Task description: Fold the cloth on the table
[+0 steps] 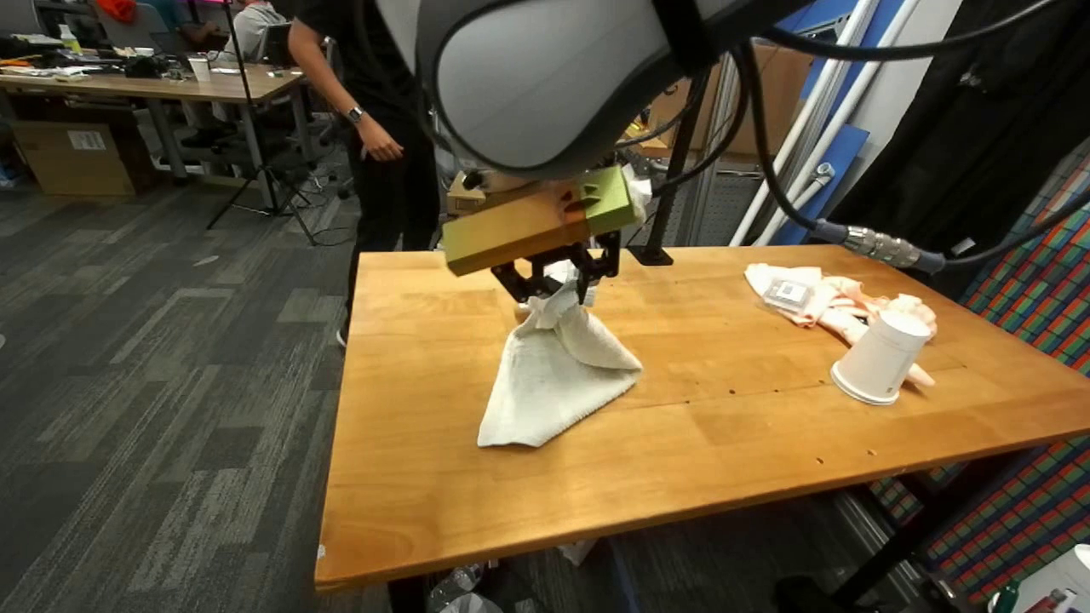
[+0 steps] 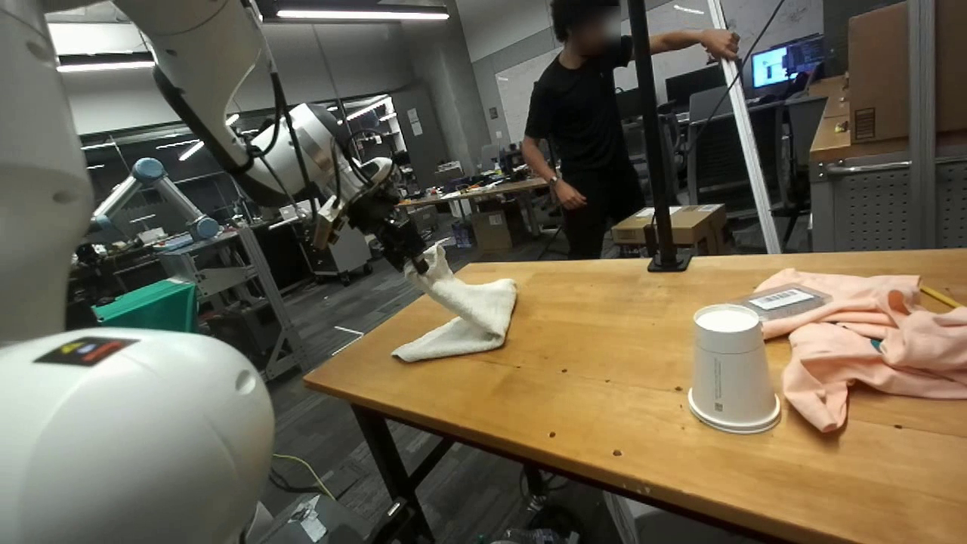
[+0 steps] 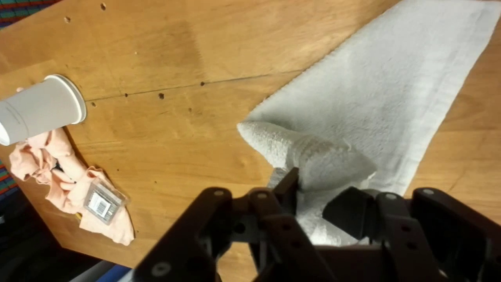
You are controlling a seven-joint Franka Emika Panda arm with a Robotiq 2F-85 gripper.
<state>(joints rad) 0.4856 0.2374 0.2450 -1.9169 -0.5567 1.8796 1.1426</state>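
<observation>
My gripper is clamped on a white terry cloth, part lifted, part on the wooden table.
In an exterior view I have the cloth's bunched end pinched up, the rest draping to the table, an upside-down white paper cup well apart from it. In an exterior view I see the cloth slope down from the gripper, then double back along the table; plastic case lies on peach garment, cup just beside, black-shirted person standing across the table. In the wrist view my fingers sit either side of the bunched cloth, a flap turned over the flat section; cup, case and garment are well off to the side.
</observation>
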